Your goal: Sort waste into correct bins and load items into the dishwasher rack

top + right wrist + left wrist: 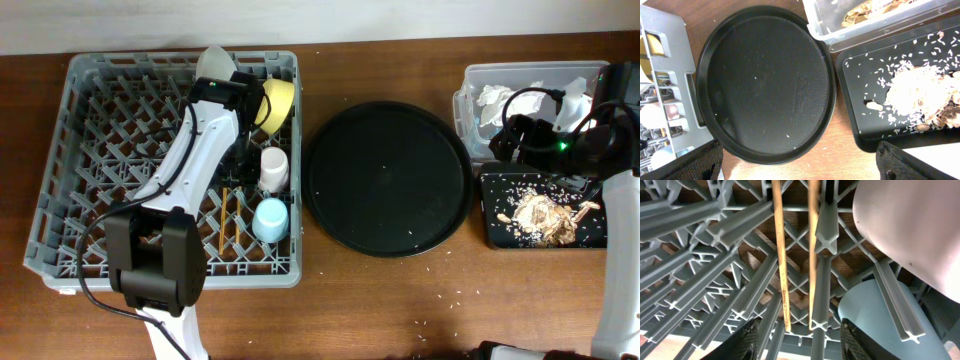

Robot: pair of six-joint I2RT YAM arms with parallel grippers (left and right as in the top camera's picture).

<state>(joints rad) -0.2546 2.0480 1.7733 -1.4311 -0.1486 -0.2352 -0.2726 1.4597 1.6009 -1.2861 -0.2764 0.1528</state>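
The grey dishwasher rack [90, 150] holds the pale plate [213, 65] upright at the back, the yellow bowl [277, 103], the pink cup [274, 168], the light-blue cup [270, 220] and the chopsticks [225, 215]. My left gripper [240, 150] is open and empty, low among the pegs. In the left wrist view [800, 340] it is just short of the chopsticks [781, 270], with the blue cup [870, 310] to its right. My right gripper [512, 138] is wide open and empty [800, 165]. It hovers by the clear tub [470, 80] of napkins [492, 97] and the black rectangular tray [492, 235] of food scraps [540, 215].
The large round black tray [388, 178] lies between the rack and the bins, bare but for a few rice grains; it fills the left of the right wrist view [765, 80]. Rice grains are scattered on the wood in front. The tub [825, 30] and rectangular tray [860, 125] touch.
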